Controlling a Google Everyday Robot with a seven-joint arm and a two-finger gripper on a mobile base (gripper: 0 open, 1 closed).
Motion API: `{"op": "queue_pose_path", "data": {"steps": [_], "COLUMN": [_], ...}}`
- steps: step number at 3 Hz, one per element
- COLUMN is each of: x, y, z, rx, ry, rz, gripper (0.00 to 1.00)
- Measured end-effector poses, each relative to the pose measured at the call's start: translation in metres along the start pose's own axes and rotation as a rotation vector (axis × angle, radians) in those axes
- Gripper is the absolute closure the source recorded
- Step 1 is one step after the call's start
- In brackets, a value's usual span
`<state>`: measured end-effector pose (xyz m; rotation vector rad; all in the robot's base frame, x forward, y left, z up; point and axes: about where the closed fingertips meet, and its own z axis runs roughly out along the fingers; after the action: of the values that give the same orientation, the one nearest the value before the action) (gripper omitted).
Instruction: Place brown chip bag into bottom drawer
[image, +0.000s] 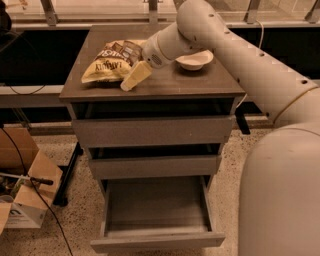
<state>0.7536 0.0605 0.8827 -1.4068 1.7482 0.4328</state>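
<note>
Brown chip bag (107, 64) lies on the cabinet top (200, 82) just beside your gripper (135, 77), whose opening you cannot tell; the bottom drawer (157, 241) stands open.

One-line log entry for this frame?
stage: pre-grasp | hand: above cabinet top, beside brown chip bag | bag: lying on top | bottom drawer: open, no bag inside | white bowl: on top

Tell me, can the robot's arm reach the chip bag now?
Probably yes. The end effector hangs right beside the brown chip bag on the cabinet top, nothing between them.
</note>
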Motion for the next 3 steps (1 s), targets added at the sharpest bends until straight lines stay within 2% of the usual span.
{"op": "queue_pose_path", "data": {"steps": [1,2,3], "x": [-0.007,-0.014,-0.014], "y": [-0.020,-0.025,-0.024], "z": [0.034,0.053,0.058], "rx": [-0.021,-0.041,-0.044], "ry": [-0.029,-0.046,-0.044], "rz": [0.029,0.037,0.034], "gripper": [0.00,0.14,0.37]}}
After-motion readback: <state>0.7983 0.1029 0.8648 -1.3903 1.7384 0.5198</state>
